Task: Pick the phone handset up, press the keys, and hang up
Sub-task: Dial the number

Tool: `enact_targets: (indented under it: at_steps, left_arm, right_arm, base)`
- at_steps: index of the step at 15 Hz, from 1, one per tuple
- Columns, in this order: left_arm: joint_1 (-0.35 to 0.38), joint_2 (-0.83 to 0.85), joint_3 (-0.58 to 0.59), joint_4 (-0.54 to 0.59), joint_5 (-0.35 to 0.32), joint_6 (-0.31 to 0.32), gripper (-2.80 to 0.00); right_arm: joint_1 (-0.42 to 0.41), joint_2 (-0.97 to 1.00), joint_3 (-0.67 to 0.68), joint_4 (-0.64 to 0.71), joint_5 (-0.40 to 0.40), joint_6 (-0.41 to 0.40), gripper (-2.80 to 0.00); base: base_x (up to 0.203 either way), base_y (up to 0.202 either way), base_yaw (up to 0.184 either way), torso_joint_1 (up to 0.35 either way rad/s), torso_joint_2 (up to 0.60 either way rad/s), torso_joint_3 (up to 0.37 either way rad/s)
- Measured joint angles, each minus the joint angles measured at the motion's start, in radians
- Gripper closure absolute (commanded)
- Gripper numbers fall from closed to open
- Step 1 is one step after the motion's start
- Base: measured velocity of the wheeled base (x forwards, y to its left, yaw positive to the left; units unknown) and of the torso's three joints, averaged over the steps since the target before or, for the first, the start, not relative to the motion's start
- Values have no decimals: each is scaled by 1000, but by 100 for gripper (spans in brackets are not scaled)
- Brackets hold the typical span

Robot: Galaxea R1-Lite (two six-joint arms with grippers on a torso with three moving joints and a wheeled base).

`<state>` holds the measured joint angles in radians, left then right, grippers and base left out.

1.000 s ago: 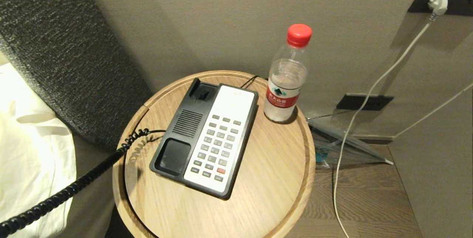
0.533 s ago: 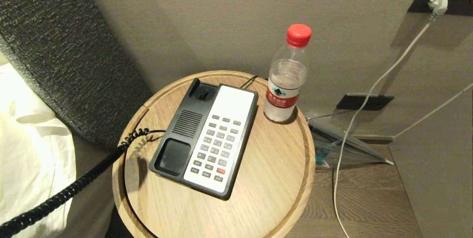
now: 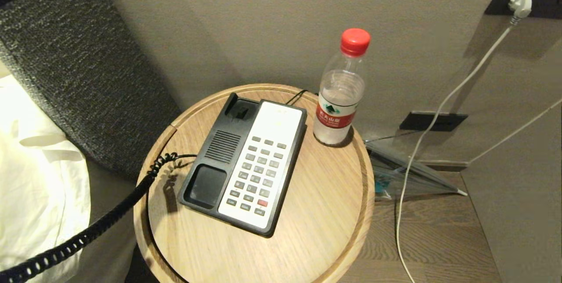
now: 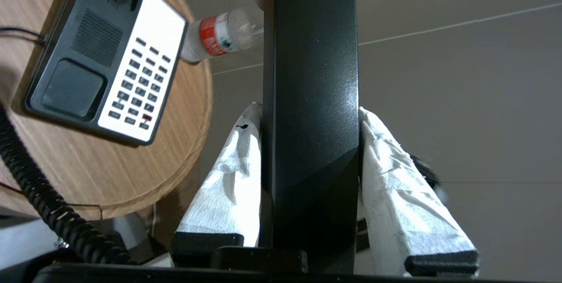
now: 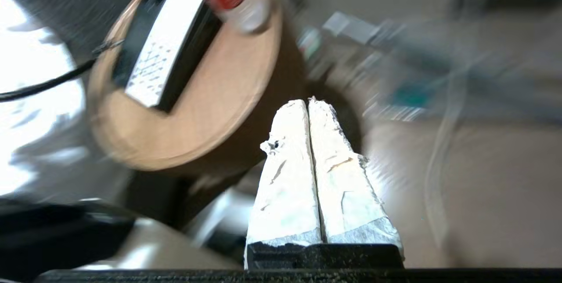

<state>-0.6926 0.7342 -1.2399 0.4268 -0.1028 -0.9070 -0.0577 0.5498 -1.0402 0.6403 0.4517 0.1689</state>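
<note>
Since the earlier head frames the coiled cord (image 3: 88, 232) has shifted slightly, its loops near the base pulled a little straighter and its shadow on the surface (image 3: 325, 230) displaced; phone base (image 3: 246, 164), water bottle (image 3: 340, 94) and camera position are unchanged.

Left pincer (image 4: 309, 116): clamped on the phone handset (image 4: 311, 98), one white-wrapped finger on each long side. The handset's long axis runs straight out between the fingers, in line with the pincer. Handset and left pincer are almost wholly outside the head view; the cord leads off the lower left edge of that view, so the handset is judged to be held off the surface on the robot's left, over the bed side.

Right pincer (image 5: 309, 111): fingers pressed together, nothing held. Its wrist view is motion-blurred and shows the surface and phone base (image 5: 162, 41) ahead of the tips and well apart from them.

Governing relation for the coming move: the keypad (image 3: 259, 177) lies on the right half of the base, cradle on the left. The free right pincer is the arm available for key pressing, and its closed tips form a single narrow point. Judgement: it must approach from the near right edge, staying apart from the bottle standing just beside the far right corner of the base
</note>
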Motion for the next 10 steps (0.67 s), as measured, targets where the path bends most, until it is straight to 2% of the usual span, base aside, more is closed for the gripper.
enact_targets:
  at_steps: [2, 4, 7, 10]
  left_arm:
    - [0, 14, 44, -54, -2, -10, 0]
    - [1, 33, 55, -90, -2, -12, 0]
    - [3, 82, 62, -145, -1, -13, 0]
    - [33, 108, 76, -163, -9, -13, 0]
  right_arm:
    - [15, 208, -114, 44, 81, 20, 0]
    - [135, 370, -182, 33, 99, 61, 0]
    - [423, 553, -253, -38, -11, 156, 0]
    - [709, 689, -319, -107, -186, 259, 0]
  base:
    - [0, 0, 0, 0, 0, 0]
    - [0, 0, 0, 0, 0, 0]
    - [0, 0, 0, 0, 0, 0]
    - [0, 0, 0, 0, 0, 0]
